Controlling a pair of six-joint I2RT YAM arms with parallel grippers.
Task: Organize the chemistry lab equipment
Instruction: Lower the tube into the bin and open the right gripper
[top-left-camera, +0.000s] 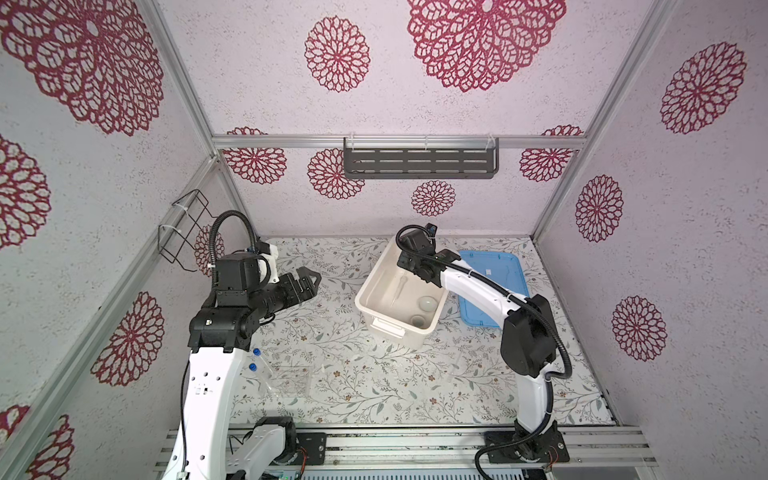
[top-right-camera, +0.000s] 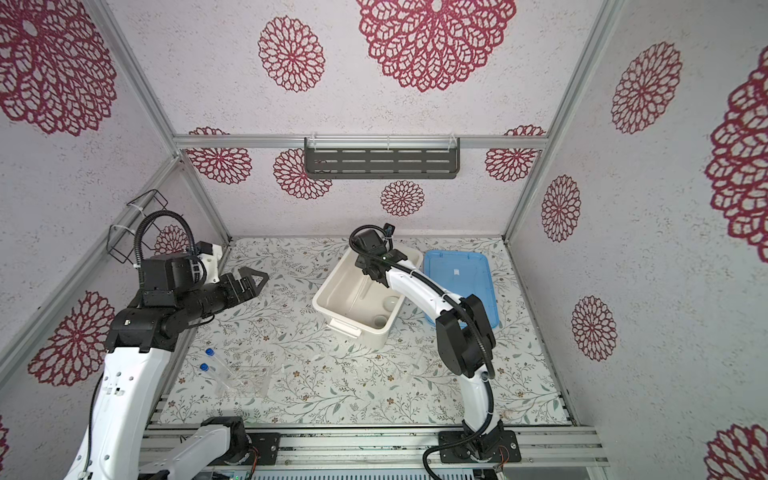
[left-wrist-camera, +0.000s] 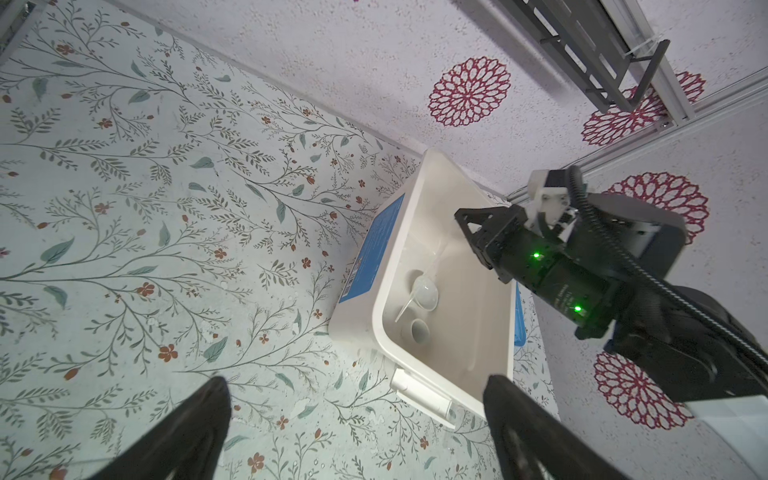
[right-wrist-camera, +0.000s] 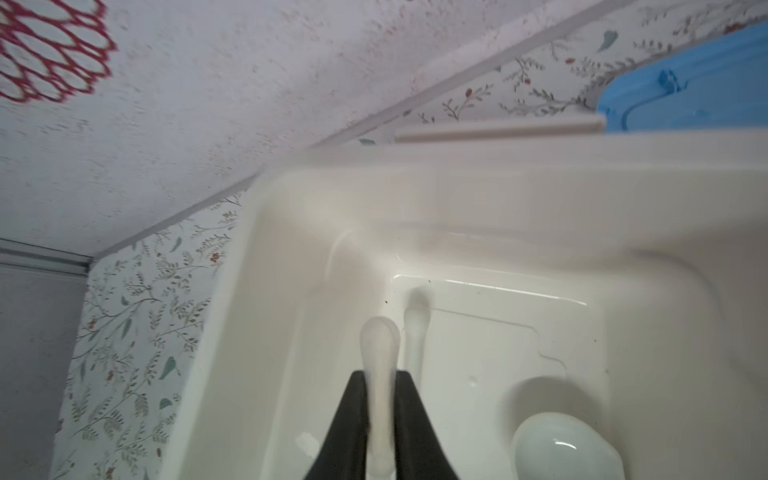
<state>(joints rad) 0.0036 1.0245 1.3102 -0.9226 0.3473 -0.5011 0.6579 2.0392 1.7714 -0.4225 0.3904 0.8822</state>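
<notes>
Right claw (right-wrist-camera: 379, 376) pinched shut on white pestle-like stick (right-wrist-camera: 376, 353), over the tub's (top-left-camera: 374, 272) far end. Likely best: lower gently, lay flat beside the two bowls (top-left-camera: 427, 304) in the tub's near corner, then let go. Left claw (top-left-camera: 311, 282) spread empty, left of the tub. Capped tubes (top-left-camera: 257, 352) and rack (top-left-camera: 293, 380) on the counter (top-left-camera: 365, 399), nearer than the tub.

bowls (top-left-camera: 427, 303) in tub (top-left-camera: 380, 286), lid (top-left-camera: 494, 270) right of tub
</notes>
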